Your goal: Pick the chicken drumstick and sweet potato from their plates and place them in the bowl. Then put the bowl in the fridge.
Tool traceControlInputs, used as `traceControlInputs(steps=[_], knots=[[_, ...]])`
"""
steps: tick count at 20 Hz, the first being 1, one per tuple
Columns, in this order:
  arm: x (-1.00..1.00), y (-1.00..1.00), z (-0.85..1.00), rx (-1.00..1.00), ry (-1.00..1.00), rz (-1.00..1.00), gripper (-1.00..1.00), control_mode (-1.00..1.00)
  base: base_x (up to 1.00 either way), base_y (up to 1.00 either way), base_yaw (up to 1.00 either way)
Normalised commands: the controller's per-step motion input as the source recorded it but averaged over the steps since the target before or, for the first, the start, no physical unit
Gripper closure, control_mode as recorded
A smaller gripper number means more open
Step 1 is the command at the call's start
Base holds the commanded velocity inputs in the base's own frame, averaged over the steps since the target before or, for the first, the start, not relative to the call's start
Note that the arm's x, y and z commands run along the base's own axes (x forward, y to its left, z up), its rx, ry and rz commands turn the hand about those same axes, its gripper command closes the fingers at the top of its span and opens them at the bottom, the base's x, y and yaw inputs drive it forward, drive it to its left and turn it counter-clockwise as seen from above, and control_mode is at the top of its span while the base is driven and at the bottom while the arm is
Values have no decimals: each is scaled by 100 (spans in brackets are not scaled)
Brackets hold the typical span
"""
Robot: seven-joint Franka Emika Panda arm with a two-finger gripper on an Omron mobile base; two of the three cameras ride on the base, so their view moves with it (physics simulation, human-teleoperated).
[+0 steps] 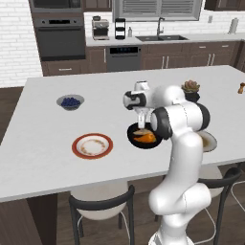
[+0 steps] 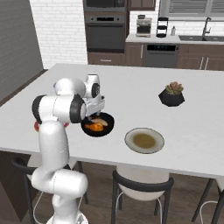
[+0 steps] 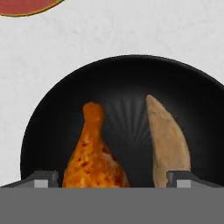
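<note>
While the pincer (image 3: 113, 178) hangs spread, bowl (image 3: 57, 109) holds drumstick (image 3: 92, 157).

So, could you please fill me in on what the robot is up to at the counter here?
The robot is loading food into the black bowl on the white counter. The chicken drumstick and the sweet potato both lie in it, side by side. The tool hangs open just above them, holding nothing. The red-rimmed plate is empty, and the grey one holds brown sauce. The bowl is not yet in the fridge.
</note>
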Motion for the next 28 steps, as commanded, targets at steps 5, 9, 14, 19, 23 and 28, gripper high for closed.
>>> traceControlInputs(steps=[5,9,14,19,23,28], knots=[[-75,48,22,0,-13,-4,-100,-100,0,0,0],[-59,44,13,-1,-9,-16,-100,-100,0,0,0],[-36,18,3,0,-5,-21,-100,-100,0,0,0],[-2,1,0,-2,0,-19,-100,-100,0,0,0],[16,0,-2,-4,0,-16,-100,-100,0,0,0],[20,0,-18,-5,0,-13,-100,-100,0,0,0]])
